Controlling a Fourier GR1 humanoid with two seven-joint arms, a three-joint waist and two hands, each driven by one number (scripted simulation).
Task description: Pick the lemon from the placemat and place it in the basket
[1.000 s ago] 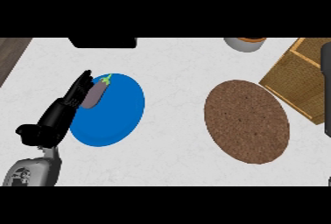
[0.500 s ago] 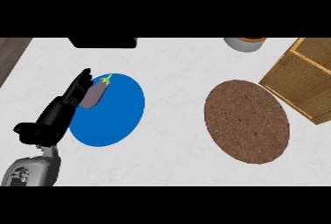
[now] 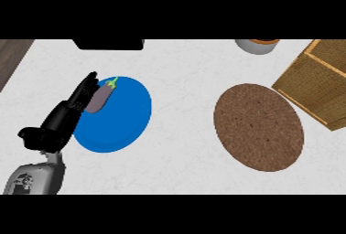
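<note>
A brown oval placemat [image 3: 259,127] lies right of the middle with nothing on it. No lemon shows anywhere in the head view. The woven basket [image 3: 317,80] stands at the upper right, partly cut off by the edge. My left hand [image 3: 64,119] lies over the left rim of a blue plate [image 3: 125,119]. Its straight fingers [image 3: 84,91] run along a purple eggplant [image 3: 101,98] that rests on the plate's upper left part. The hand is open. My right hand is out of view.
A grey cup with an orange inside [image 3: 256,45] stands at the back, right of centre. A black object [image 3: 108,44] sits at the back left. The counter's dark edge [image 3: 10,57] shows at the far left. White counter lies between plate and placemat.
</note>
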